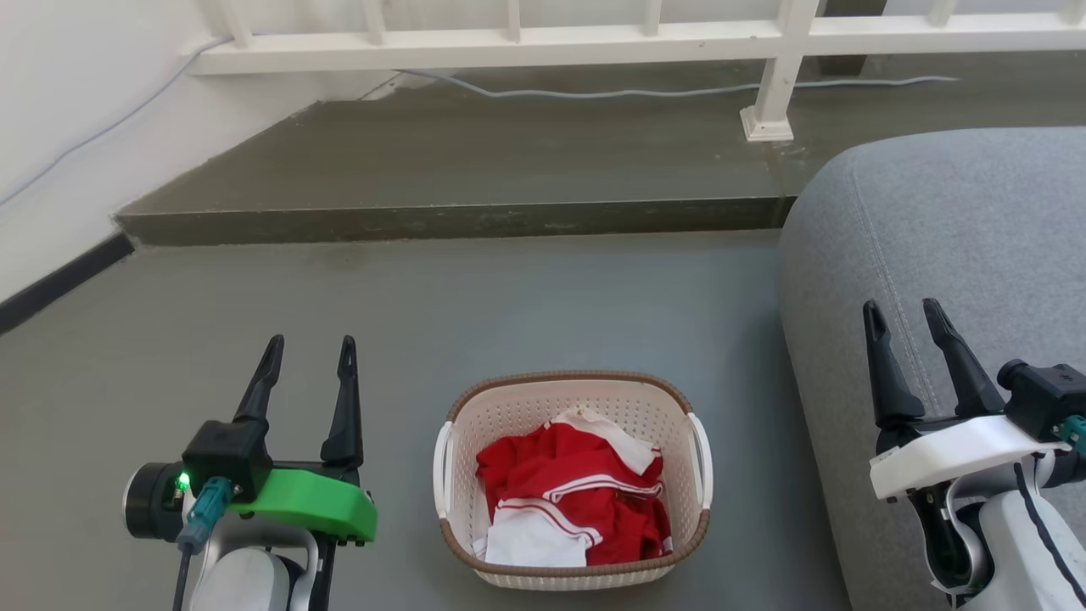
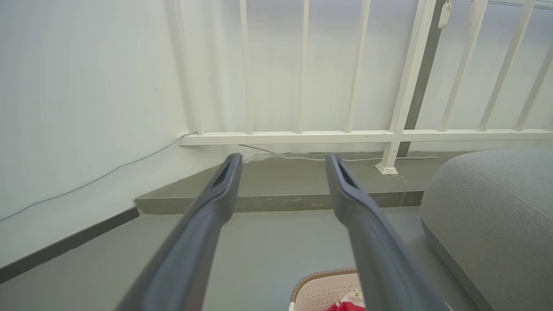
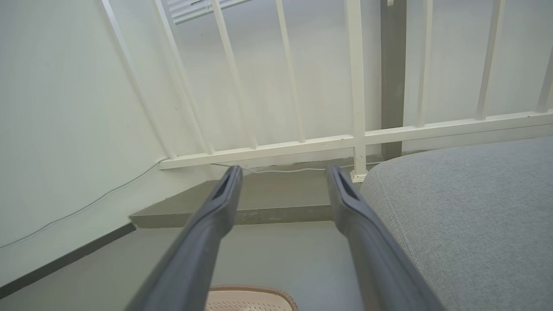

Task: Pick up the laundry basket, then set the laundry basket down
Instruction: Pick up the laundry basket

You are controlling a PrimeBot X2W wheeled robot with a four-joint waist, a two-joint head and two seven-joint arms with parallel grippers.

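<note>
Left pincer (image 1: 311,344): near left, fingers spread, empty.
Right pincer (image 1: 900,307): near right, by the sofa (image 1: 959,221), fingers spread, empty.
Laundry basket (image 1: 567,377): on the floor (image 1: 509,297) between both pincers, touching neither; red-and-white clothes (image 1: 568,492) inside.
Step (image 1: 458,222), railing (image 1: 509,38): beyond.
Risk: lifting one side higher would likely tilt the basket and spill clothes; the right arm may snag the sofa.

One laundry basket (image 1: 526,406); two pincers: left pincer (image 1: 310,342), right pincer (image 1: 901,306); one sofa (image 1: 959,221).
</note>
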